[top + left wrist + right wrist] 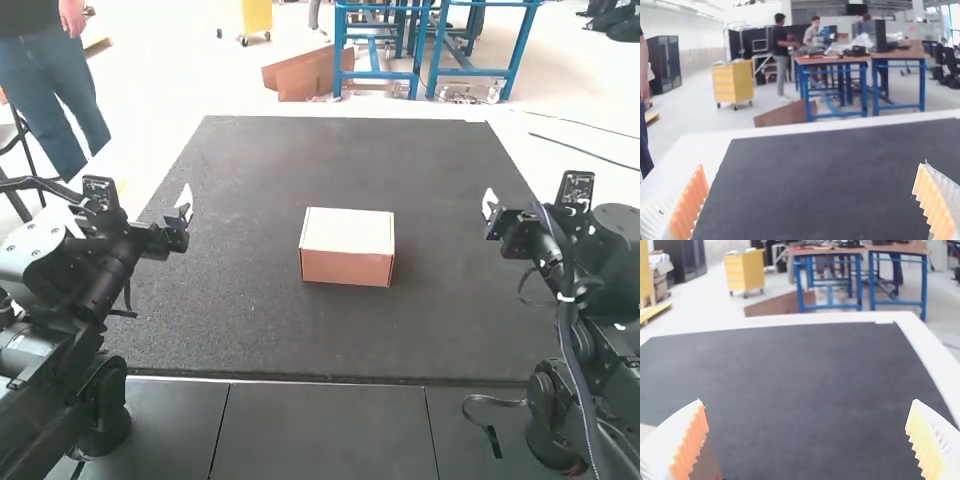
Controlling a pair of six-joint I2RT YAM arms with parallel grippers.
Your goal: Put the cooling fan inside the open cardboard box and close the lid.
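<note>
A small brown cardboard box (346, 246) stands in the middle of the black mat (350, 160), its top flaps lying flat and shut. No fan shows outside it. My left gripper (180, 222) hovers above the mat's left edge, well left of the box, its jaws spread wide with nothing between them. In the left wrist view its orange-padded fingers (689, 205) frame bare mat. My right gripper (492, 215) hovers over the mat's right side, also open and empty. A tan corner of the box (707, 467) peeks beside the right gripper's finger.
The mat lies on a white tabletop (560, 140) that shows along its left, far and right edges. A dark panel (320, 430) runs along the front between the two arm bases. Bare mat surrounds the box on all sides.
</note>
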